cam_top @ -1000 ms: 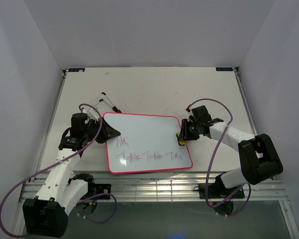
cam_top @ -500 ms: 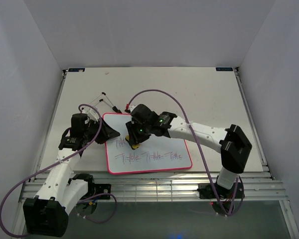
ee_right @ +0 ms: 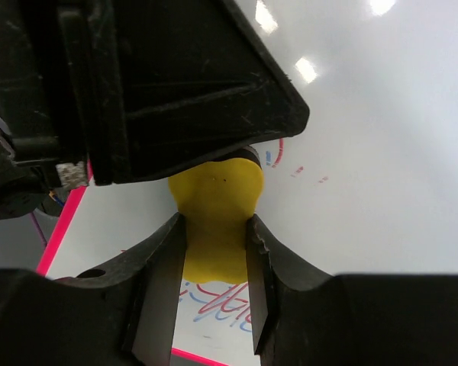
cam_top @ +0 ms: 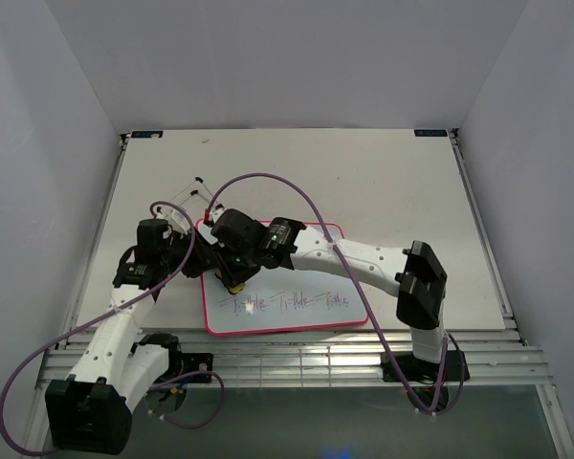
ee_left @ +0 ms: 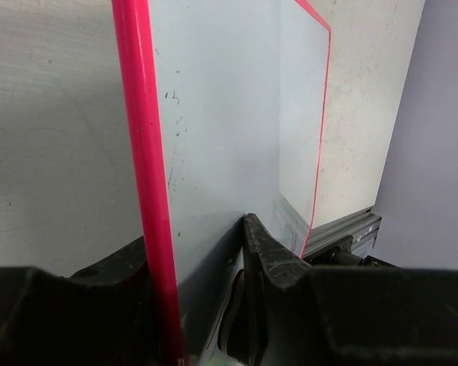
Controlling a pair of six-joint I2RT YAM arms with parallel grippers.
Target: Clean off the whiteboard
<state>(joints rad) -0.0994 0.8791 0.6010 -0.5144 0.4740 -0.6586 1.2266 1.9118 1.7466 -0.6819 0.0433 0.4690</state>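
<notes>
Here, left gripper (ee_left: 201, 255) jaws pinch the whiteboard (ee_left: 229, 114) edge, steadying it; right gripper (ee_right: 217, 255) jaws clamp the eraser (ee_right: 216, 192) between them

- The table (cam_top: 392, 182) is a pale, lightly scuffed slab with a slatted metal strip (cam_top: 297, 356) along its 6 o'clock edge.
- A whiteboard (cam_top: 287, 318) with a pink-red frame is held tilted just toward 6 o'clock from the table's middle, with one row of writing near its 6 o'clock edge.
- Thin black wire legs (cam_top: 209, 194) rest on the table at the board's 11 o'clock corner.
- Small dark labels (cam_top: 429, 132) sit at the two far corners.
</notes>
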